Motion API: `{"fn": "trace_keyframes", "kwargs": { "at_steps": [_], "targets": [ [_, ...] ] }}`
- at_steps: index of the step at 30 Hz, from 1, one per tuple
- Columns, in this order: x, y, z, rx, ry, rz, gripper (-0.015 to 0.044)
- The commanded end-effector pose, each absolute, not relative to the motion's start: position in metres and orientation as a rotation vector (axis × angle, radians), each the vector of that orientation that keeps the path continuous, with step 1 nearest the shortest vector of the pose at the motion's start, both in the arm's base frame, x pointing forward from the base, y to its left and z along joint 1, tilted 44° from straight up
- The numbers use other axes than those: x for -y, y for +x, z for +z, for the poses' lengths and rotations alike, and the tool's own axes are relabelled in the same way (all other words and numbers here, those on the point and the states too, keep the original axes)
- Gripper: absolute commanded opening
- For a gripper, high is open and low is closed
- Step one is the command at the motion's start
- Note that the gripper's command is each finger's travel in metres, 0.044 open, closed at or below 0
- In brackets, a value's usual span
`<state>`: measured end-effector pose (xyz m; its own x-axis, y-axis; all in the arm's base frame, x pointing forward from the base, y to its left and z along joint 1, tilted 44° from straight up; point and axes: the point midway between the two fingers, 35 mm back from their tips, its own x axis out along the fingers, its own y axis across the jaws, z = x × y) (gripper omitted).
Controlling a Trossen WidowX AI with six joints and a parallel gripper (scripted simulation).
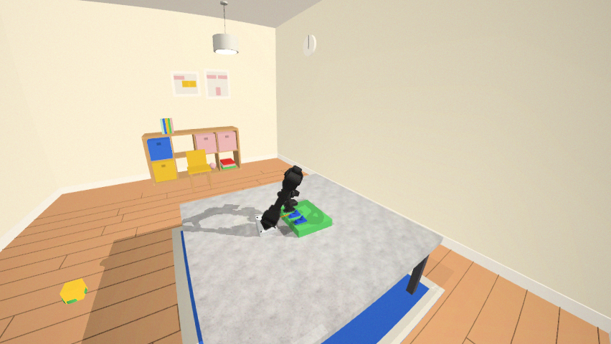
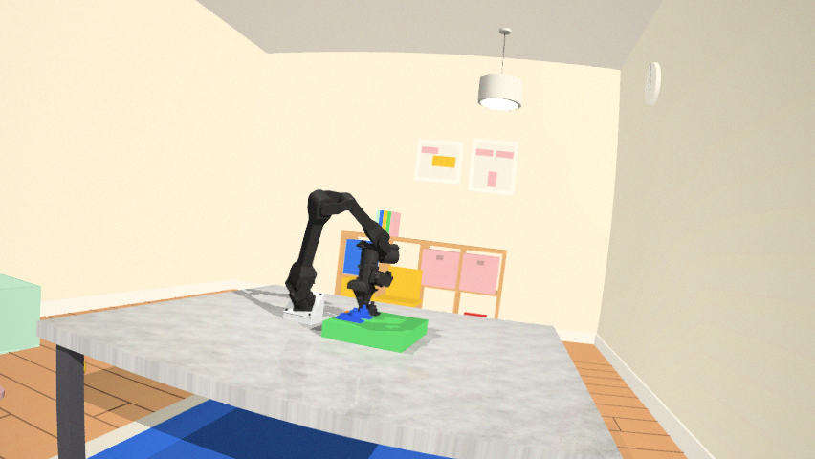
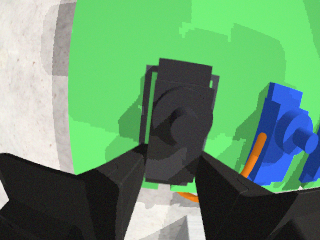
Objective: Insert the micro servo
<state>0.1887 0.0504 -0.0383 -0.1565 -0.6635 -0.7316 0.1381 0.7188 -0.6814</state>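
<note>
The flat green robot deck (image 2: 376, 333) lies on the grey marbled counter (image 2: 239, 347), just beside the white base plate of the arm (image 2: 303, 313). The black jointed arm (image 2: 319, 228) stands on this plate and bends over the deck's near edge. In the wrist view, the dark grey micro servo (image 3: 179, 120) sits between the jaws of the gripper (image 3: 175, 167), above the deck. To its right, two blue mounted servos (image 3: 286, 135) sit in the deck, with an orange cable (image 3: 254, 155) between them and the held servo.

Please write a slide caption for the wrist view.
Fingers grip the dark micro servo above the green deck.
</note>
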Motion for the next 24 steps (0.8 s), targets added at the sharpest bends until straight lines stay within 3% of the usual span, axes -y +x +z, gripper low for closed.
{"fn": "trace_keyframes", "kwargs": {
  "at_steps": [1,3,10,20,24],
  "targets": [
    [-0.048,0.188,-0.041,-1.582,-0.444,-0.740,0.0000],
    [-0.047,0.188,-0.042,-1.582,-0.444,-0.740,0.0000],
    [-0.048,0.188,-0.041,-1.582,-0.444,-0.740,0.0184],
    [-0.071,0.192,-0.014,-1.583,-0.444,-0.740,0.0188],
    [-0.075,0.208,-0.013,-1.579,-0.446,-0.732,0.0293]
  ]
}}
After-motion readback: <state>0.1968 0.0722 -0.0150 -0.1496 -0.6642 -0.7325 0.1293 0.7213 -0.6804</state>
